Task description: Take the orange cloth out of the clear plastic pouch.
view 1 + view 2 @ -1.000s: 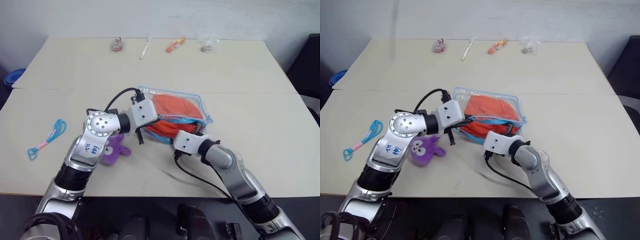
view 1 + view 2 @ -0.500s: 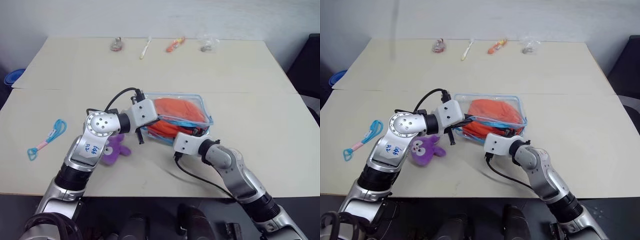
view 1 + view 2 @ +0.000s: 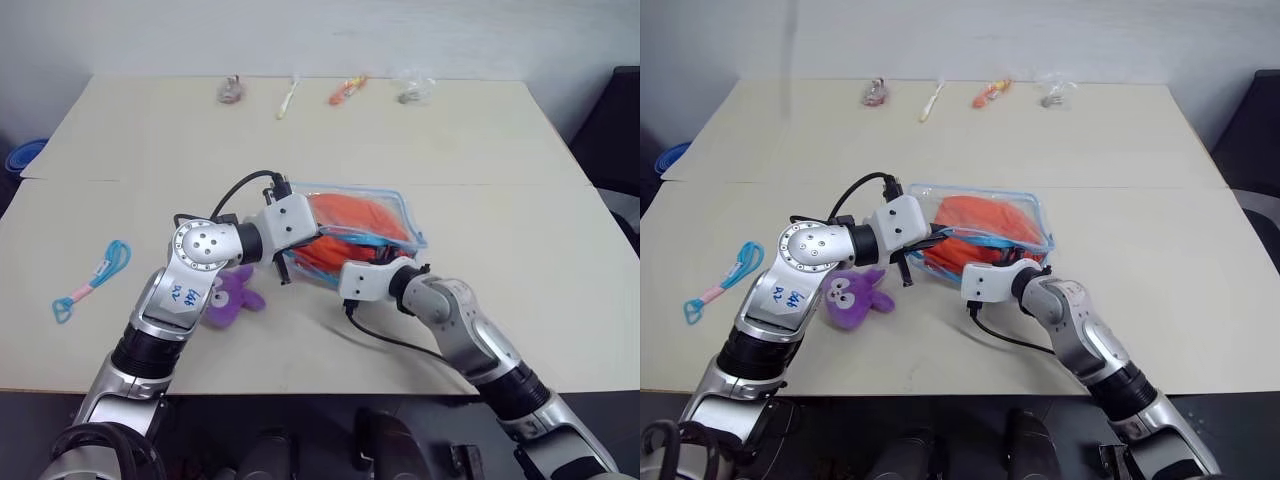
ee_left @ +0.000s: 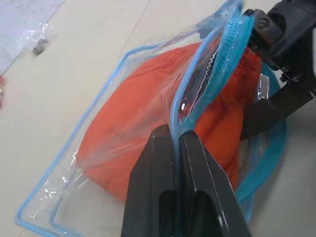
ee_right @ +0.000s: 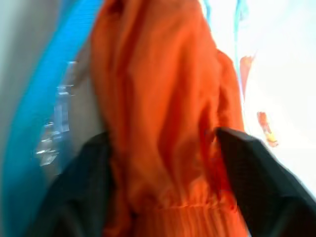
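The clear plastic pouch [image 3: 396,206] with light blue edging lies mid-table, and the orange cloth [image 3: 352,214] is bunched inside it. My left gripper [image 4: 174,132] is shut on the pouch's blue zipper edge [image 4: 207,74] and holds that side of the mouth up. My right gripper [image 5: 160,136] reaches into the open mouth from the near side. It is open, with its black fingers [image 5: 247,168] standing on either side of a fold of the cloth [image 5: 158,98]. In the head views the right gripper [image 3: 404,266] sits at the pouch's near edge.
A purple plush toy [image 3: 228,293] lies just left of the pouch, under my left forearm. A blue and pink strap [image 3: 92,278] lies further left. Along the far edge sit a small item [image 3: 231,90], a white stick [image 3: 290,97], an orange item [image 3: 350,88] and a tiny clear bag [image 3: 412,88].
My right gripper has pushed a little further into the pouch mouth and its wrist has rolled. The pouch's near edge has shifted with it. My left gripper has kept still.
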`<state>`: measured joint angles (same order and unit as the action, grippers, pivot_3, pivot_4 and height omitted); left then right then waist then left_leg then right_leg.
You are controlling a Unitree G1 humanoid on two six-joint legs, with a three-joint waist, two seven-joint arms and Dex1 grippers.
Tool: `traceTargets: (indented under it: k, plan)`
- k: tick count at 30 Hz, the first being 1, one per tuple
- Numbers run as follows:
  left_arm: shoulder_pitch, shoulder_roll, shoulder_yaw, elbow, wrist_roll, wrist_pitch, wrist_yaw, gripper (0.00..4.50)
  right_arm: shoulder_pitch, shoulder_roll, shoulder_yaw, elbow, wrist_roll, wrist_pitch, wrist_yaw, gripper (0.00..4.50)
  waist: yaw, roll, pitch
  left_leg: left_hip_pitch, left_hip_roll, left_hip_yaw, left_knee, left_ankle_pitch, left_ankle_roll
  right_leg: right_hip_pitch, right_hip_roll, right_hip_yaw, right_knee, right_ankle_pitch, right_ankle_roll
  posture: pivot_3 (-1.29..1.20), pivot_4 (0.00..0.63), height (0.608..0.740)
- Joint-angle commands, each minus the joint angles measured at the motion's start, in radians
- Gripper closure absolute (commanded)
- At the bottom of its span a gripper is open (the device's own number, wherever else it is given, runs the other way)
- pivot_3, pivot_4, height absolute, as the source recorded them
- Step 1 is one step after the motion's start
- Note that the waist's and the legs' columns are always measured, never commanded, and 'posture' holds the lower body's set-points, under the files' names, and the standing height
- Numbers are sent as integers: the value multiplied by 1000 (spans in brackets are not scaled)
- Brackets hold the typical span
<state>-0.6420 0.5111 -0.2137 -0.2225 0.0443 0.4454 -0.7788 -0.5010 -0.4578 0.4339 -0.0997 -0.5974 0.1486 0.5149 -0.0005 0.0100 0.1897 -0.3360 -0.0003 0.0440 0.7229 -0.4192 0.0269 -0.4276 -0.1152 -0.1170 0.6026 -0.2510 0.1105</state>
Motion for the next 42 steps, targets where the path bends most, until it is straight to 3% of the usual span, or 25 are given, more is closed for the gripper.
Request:
traceTargets:
  k: [1, 11, 14, 24, 25, 33, 42]
  plan:
    - [-18, -6, 11, -31, -14, -10, 8, 4500, -8, 14, 17, 73, -18, -11, -4, 30, -3, 0, 0, 0, 0, 0, 0, 0, 0, 0, 0, 0, 0, 0, 0, 0, 150, 740]
    - [-23, -9, 10, -28, -17, -4, 13, 4500, -28, 57, 25, 204, -28, -38, -52, 30, -5, 0, -1, 1, 3, 0, 0, 0, -1, 1, 0, 0, 1, 0, 0, 0, 150, 740]
    - [-26, -10, 9, -25, -17, -4, 14, 4500, -27, 60, 27, 227, -28, -49, -59, 689, -4, 0, -1, 1, 3, 0, 0, 0, -1, 1, 0, 0, 1, 0, 0, 0, 150, 740]
    - [-23, -10, 9, -13, -14, -13, 16, 4500, 12, 51, 27, 177, -18, -50, -42, 4368, -1, 0, -1, 1, 3, 0, 0, 0, -1, 1, -1, 0, 1, 0, 0, 0, 150, 740]
    - [-22, -11, 8, -10, -13, -16, 17, 4500, 15, 49, 26, 172, -18, -51, -39, 4476, -1, 0, -1, 1, 3, 0, 0, 0, -1, 1, -1, 0, 1, 0, 0, 0, 150, 740]
    - [-4, -6, -19, 30, 24, -57, 34, 4500, 59, 35, -11, 28, 14, -44, 3, 4476, 1, 0, -1, 0, 2, -2, -1, 0, -1, 1, -1, 0, 0, 0, 0, 0, 150, 740]
    - [-3, -25, -35, 98, 52, -104, 53, 4500, 193, -13, -73, -342, 220, -2, 218, 4476, 0, 0, -1, -1, 1, -1, -2, 0, -1, 0, 0, -1, -2, 0, 0, 0, 150, 740]
